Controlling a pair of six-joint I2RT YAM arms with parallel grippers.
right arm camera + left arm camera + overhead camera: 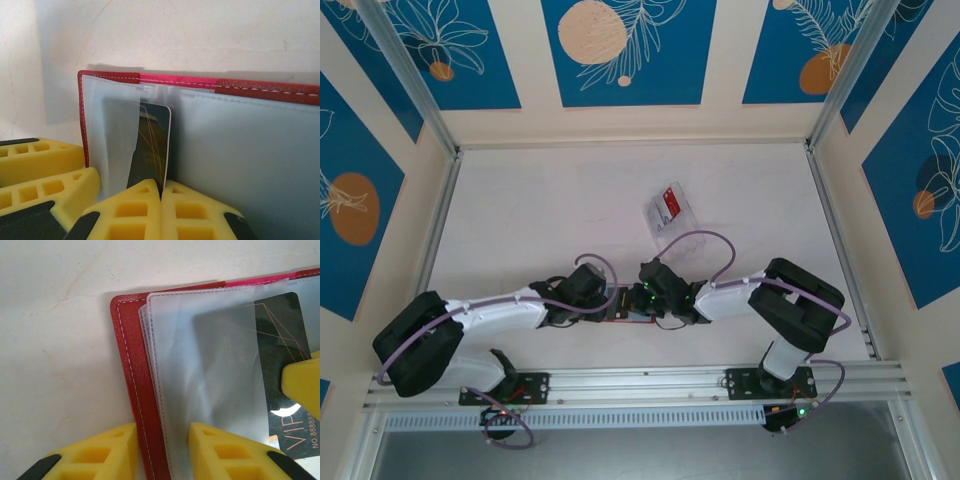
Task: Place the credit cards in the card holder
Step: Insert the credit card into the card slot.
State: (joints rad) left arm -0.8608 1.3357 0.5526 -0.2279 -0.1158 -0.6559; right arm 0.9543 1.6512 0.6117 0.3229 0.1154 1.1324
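Clamped in the closed right gripper (161, 200), a black plastic credit card (152, 145) is being fed sideways to the left into a dark red leather-like card holder (131, 370) being straddled by the half-open left gripper (162, 450).

- The card holder (625, 310) lies open on the table (540, 210), near its front edge, between the left gripper (162, 440) and the right gripper (161, 192).
- A card (152, 145) stands between its sleeves, pinched in the right jaws.
- The tray (670, 210) lies behind, to the right.
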